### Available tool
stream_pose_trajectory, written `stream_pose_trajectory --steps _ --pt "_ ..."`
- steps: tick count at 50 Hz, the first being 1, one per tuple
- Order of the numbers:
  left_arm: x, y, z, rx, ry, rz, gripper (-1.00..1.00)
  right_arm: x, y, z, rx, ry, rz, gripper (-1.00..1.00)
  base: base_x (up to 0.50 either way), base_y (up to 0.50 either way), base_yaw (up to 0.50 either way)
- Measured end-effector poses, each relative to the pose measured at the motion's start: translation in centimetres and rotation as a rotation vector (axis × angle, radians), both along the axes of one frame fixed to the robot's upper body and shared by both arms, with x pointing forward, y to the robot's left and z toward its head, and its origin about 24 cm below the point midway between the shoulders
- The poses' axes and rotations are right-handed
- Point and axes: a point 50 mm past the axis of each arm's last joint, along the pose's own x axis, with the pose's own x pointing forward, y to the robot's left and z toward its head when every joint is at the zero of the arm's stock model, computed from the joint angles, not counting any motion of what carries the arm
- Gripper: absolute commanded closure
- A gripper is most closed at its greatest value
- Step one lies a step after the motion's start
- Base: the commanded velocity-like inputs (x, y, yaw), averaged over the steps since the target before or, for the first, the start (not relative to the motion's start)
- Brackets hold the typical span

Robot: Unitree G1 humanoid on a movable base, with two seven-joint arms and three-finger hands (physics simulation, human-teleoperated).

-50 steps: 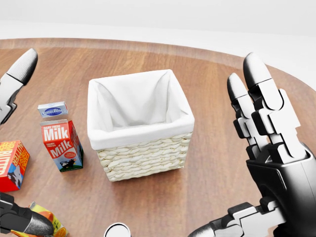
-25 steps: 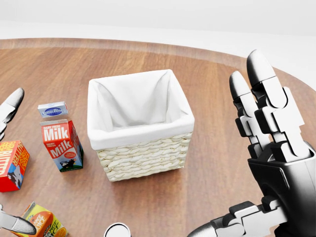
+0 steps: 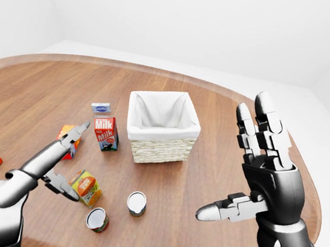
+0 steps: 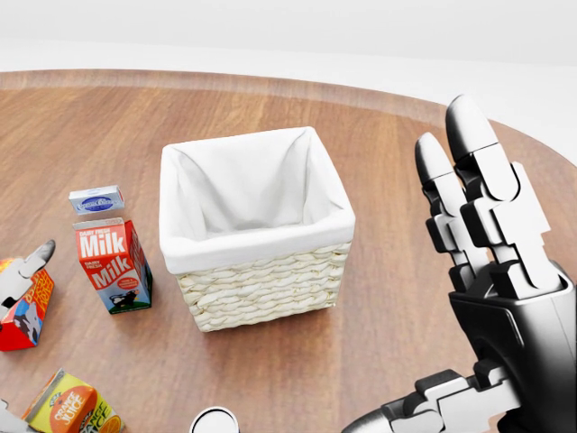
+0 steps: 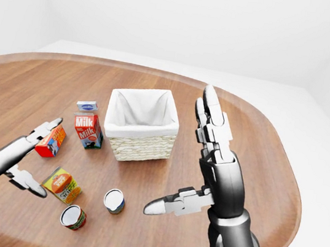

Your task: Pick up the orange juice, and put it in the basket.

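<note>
Our left robot hand (image 3: 65, 157) is spread beside the orange juice carton (image 3: 86, 187), mostly cut off in the head view, having dropped lower since earlier. Our right robot hand (image 3: 251, 167) stays spread beside the basket (image 3: 162, 127).

- A wicker basket (image 4: 261, 289) with a white cloth lining is seen at the middle of the head view, standing on the wooden worktop (image 4: 379, 180).
- A red milk carton (image 4: 114, 264) is placed upright just left of the basket, apart from it.
- A small blue-and-white box (image 4: 96, 200) is set just above the milk carton.
- A red carton (image 4: 22, 307) is cut by the left edge, with one of the left hand's fingers (image 4: 34, 262) over it.
- The orange juice (image 4: 72, 410) is found lying at the bottom left.
- The round top of a can (image 4: 215, 421) is shown at the bottom edge.
- The right hand (image 4: 491, 298) is held up at the right, fingers spread.
</note>
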Motion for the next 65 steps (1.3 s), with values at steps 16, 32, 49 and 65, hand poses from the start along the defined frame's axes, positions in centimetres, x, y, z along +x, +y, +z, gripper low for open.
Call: stream_pose_trajectory --steps 16,32,49,65 --pt "0.1 1.8 -2.1 0.122 0.149 0.065 -1.00 0.1 0.1 -0.2 -0.001 0.004 0.004 -1.00 0.00 0.00 0.00" --pt "-0.4 2.8 -3.6 0.195 0.244 0.110 -1.00 0.0 0.3 -0.5 0.000 0.012 0.013 -1.00 0.00 0.00 0.00" --pt "-0.6 3.0 -4.4 0.245 0.298 0.121 -1.00 -0.1 0.3 -0.6 0.002 0.016 0.017 -1.00 0.00 0.00 0.00" --pt "0.5 2.4 -3.5 0.295 0.274 0.086 -1.00 -0.5 0.9 -0.9 -0.010 0.017 0.033 -1.00 0.00 0.00 0.00"
